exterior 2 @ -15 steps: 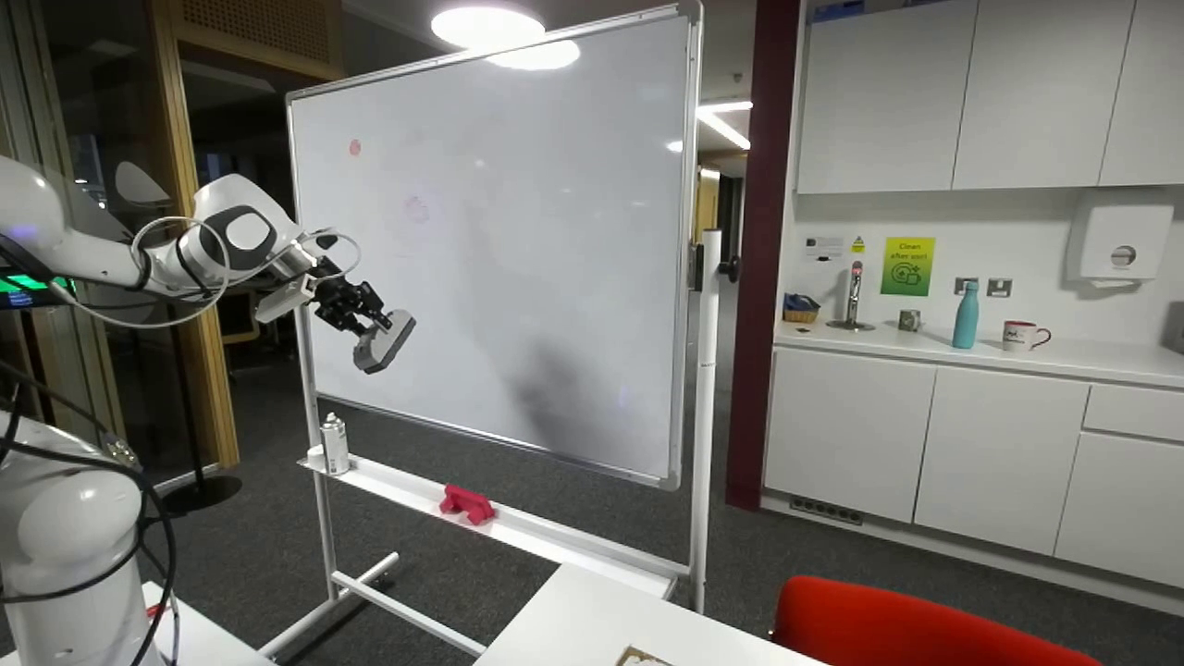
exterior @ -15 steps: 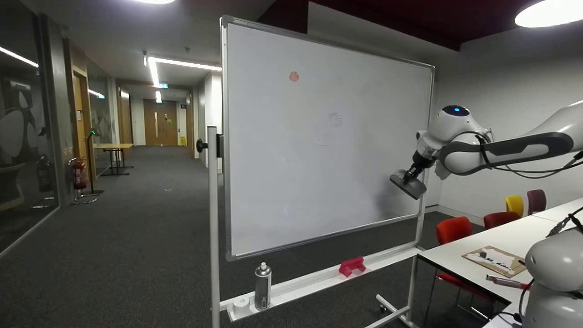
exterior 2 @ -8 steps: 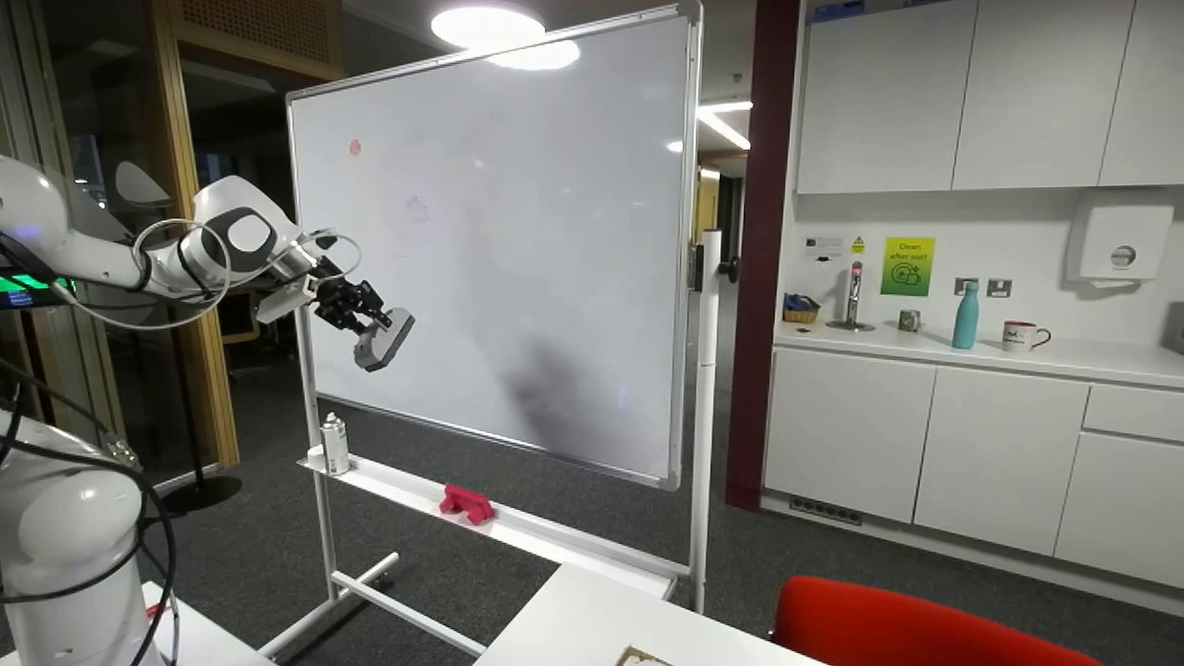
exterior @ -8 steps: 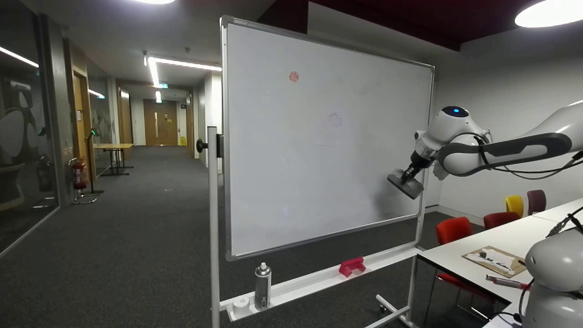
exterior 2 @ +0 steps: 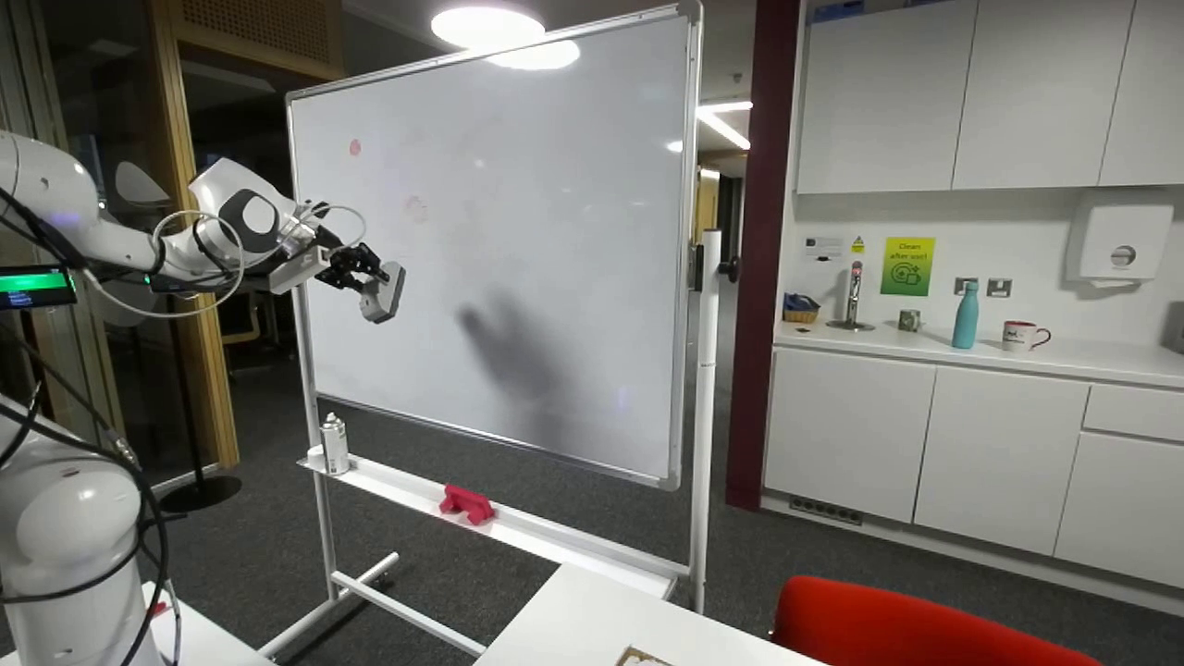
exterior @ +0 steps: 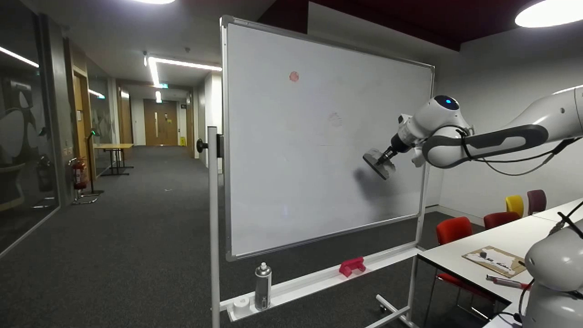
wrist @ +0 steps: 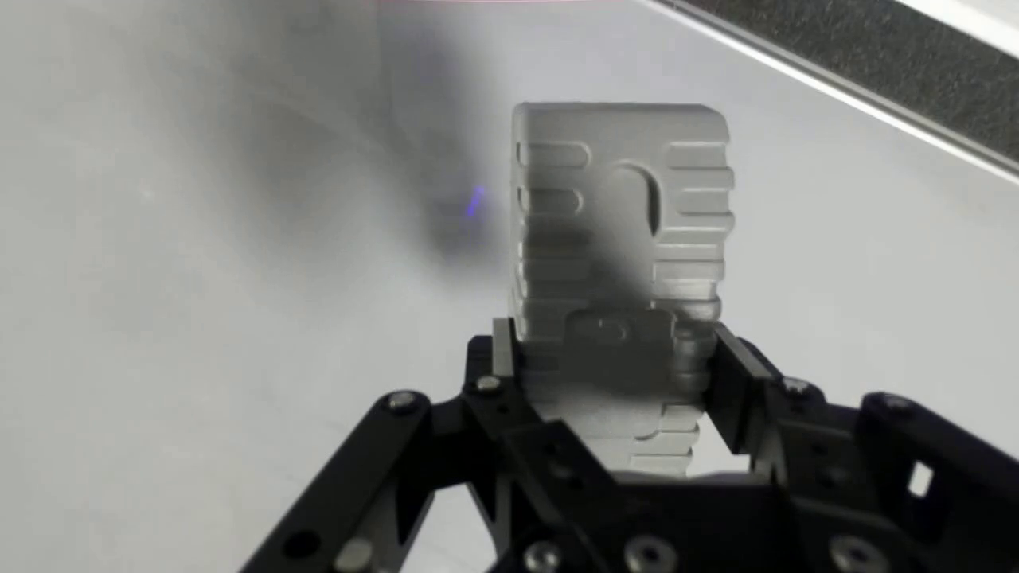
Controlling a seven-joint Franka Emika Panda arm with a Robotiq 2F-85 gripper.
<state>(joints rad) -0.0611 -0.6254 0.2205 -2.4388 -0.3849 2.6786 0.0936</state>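
My gripper (wrist: 617,350) is shut on a grey ribbed block (wrist: 621,131) that looks like a board eraser. The pads press on its two sides. The gripper shows in both exterior views (exterior: 382,158) (exterior 2: 375,277), with the grey block (exterior: 372,156) (exterior 2: 390,294) at its tips, tilted. The block is in front of the whiteboard (exterior: 291,173) and appears apart from it; a dark shadow falls on the board. The board bears a round red mark (exterior: 294,76) and a faint reddish scribble (exterior: 335,119). A short blue stroke (wrist: 474,201) shows in the wrist view.
Below the board, a ledge (exterior: 309,286) holds a spray can (exterior: 263,289), a small white round item (exterior: 241,306) and a red holder (exterior: 352,266). A white table (exterior: 478,230) stands at the right, with red chairs (exterior: 454,230) behind. A counter (exterior 2: 869,339) lies beyond.
The arm has moved the gripper and grey block upward, and leftward in the first exterior view. The shadow on the board has shifted up with it. The block stays in the grip.
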